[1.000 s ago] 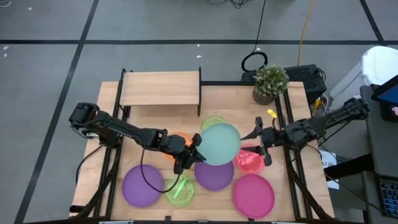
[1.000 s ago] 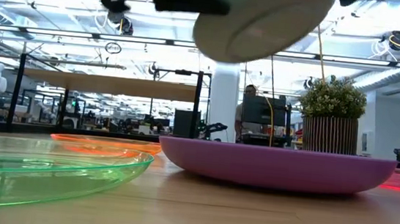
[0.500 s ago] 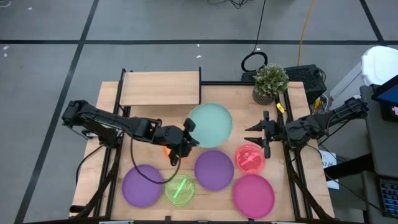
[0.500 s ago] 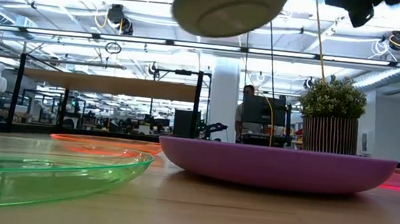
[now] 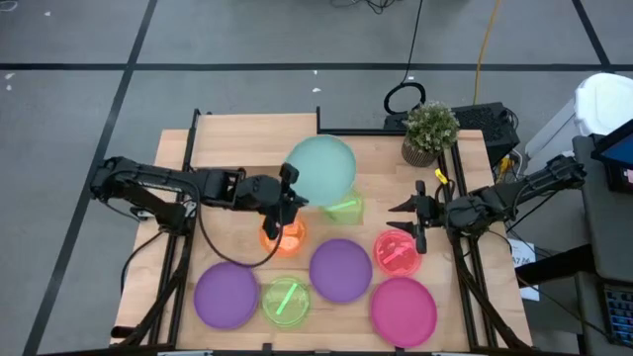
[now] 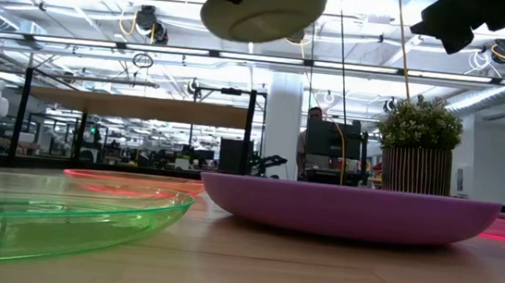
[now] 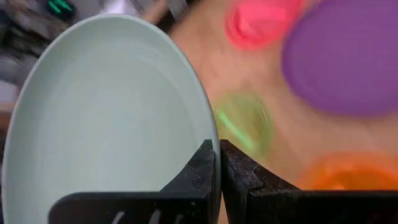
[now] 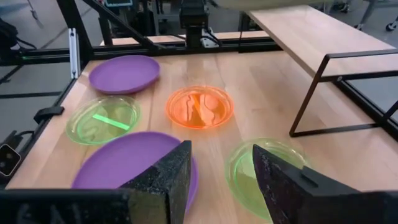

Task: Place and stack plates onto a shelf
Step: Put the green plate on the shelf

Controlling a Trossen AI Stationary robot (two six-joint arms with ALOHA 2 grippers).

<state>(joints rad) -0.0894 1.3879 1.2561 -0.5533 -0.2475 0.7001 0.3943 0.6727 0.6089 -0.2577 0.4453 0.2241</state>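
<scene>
My left gripper (image 5: 290,201) is shut on a pale teal plate (image 5: 320,169), held high above the table just right of the shelf (image 5: 255,138); in the low view the plate (image 6: 263,8) shows from below. My right gripper (image 5: 415,220) is open and empty above the red-pink plate (image 5: 398,252). On the table lie an orange plate (image 5: 283,237), a green plate (image 5: 346,209) partly under the teal one, two purple plates (image 5: 340,269) (image 5: 226,295), another green plate (image 5: 285,301) and a magenta plate (image 5: 404,309). My left gripper pinches the teal plate's rim (image 7: 211,138) between its two fingers, one on the upper face and one on the underside. The fingers come slanting down from the table's left and near side, at the plate's near-left edge. The plate is lifted clear and nearly level.
A potted plant (image 5: 431,132) stands at the table's far right. The shelf's black legs (image 8: 311,93) rise beside the far green plate (image 8: 264,167). Black frame rails (image 5: 465,267) run along the table's left and right sides.
My left gripper has carried the teal plate toward the table's far edge and left, toward the shelf, staying shut on it. The plate has gone from tilted to nearly level and has partly uncovered the far green plate.
</scene>
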